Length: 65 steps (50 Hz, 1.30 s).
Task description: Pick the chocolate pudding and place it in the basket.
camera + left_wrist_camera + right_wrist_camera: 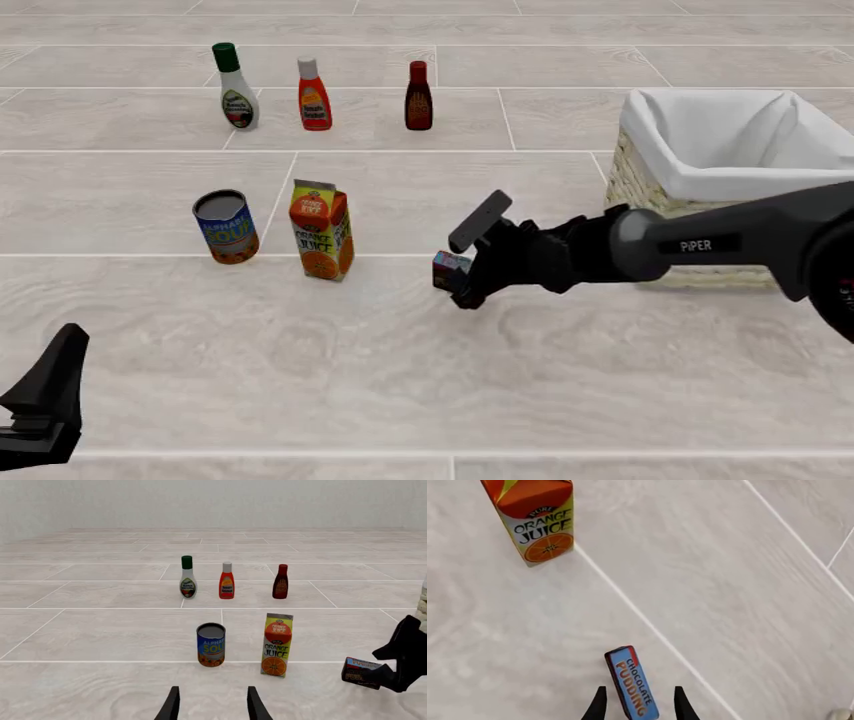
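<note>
Right tool [635, 700] is open at the small blue-faced, brown-edged chocolate pudding [631, 681] carton, lettered white and red.

Matte black right arm [747, 235] with white "PIPER" lettering; black gripper [461, 262], slim tapered fingers [599, 703].

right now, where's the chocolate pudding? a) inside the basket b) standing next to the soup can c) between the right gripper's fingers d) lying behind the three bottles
c: the chocolate pudding sits between the fingers of the right gripper, out in front of the basket and not in it.
</note>
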{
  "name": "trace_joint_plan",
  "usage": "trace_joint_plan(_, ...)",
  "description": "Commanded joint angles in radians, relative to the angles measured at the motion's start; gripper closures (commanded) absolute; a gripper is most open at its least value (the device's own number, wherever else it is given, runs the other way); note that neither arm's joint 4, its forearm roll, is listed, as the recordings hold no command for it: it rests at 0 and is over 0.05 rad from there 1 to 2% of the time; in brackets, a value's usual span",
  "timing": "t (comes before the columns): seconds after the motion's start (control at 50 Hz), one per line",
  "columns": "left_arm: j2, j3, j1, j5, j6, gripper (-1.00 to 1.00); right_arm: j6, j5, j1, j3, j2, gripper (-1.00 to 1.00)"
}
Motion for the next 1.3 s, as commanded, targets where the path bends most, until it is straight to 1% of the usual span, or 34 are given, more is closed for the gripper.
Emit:
trace_joint_plan(0.02,0.0,0.001,0.0,-0.001,0.0,-1.0,-0.01,0.006,-0.006,-0.013,0.027,-1.0)
trace_joint_plan(0.58,-0.001,0.008,-0.001,-0.009,0.002,-1.0,-0.021,0.028,-0.005,-0.05,0.065,-1.0)
trace_joint_plan(0.6,-0.001,0.008,-0.001,-0.009,0.001,-1.0,-0.023,0.027,-0.004,-0.048,0.065,1.0)
trace_joint_plan(0.9,-0.001,0.007,-0.001,-0.007,0.0,-1.0,-0.023,0.025,-0.001,-0.03,0.03,1.0)
trace_joint_plan(1.08,-0.002,0.007,-0.001,-0.006,0.0,-1.0,-0.029,0.038,0.006,0.006,-0.048,1.0)
trace_joint_plan(1.3,-0.001,0.005,-0.001,-0.004,0.001,-1.0,-0.04,0.072,0.014,0.071,-0.187,1.0)
